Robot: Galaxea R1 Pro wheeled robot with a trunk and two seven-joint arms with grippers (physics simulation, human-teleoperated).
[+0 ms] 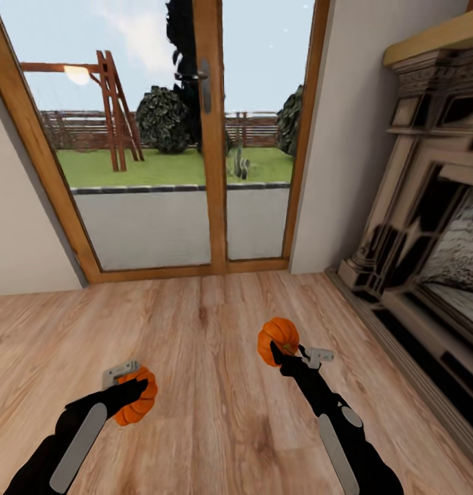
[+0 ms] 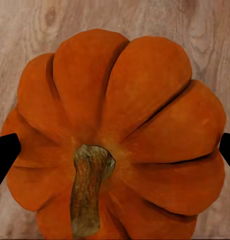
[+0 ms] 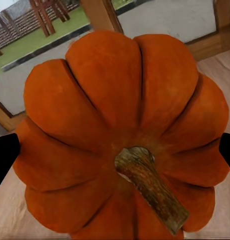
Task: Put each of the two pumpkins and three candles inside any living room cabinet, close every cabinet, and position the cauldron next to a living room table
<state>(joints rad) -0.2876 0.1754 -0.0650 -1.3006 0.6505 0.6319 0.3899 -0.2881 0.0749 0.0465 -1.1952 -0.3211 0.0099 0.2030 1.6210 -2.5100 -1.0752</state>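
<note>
Two pumpkins carried, one in each gripper, over the wood floor near the glass door.

The left gripper (image 1: 130, 392) pinches the left pumpkin (image 1: 136, 404); the right gripper (image 1: 281, 347) pinches the right pumpkin (image 1: 278, 338). Both look light, firm and ribbed, best squeezed across the sides. The fingertips are mostly hidden, so how securely each grip sits is unclear.

Matt ribbed pumpkins (image 1: 135, 405), wood-grain floor (image 1: 216, 330)
</note>
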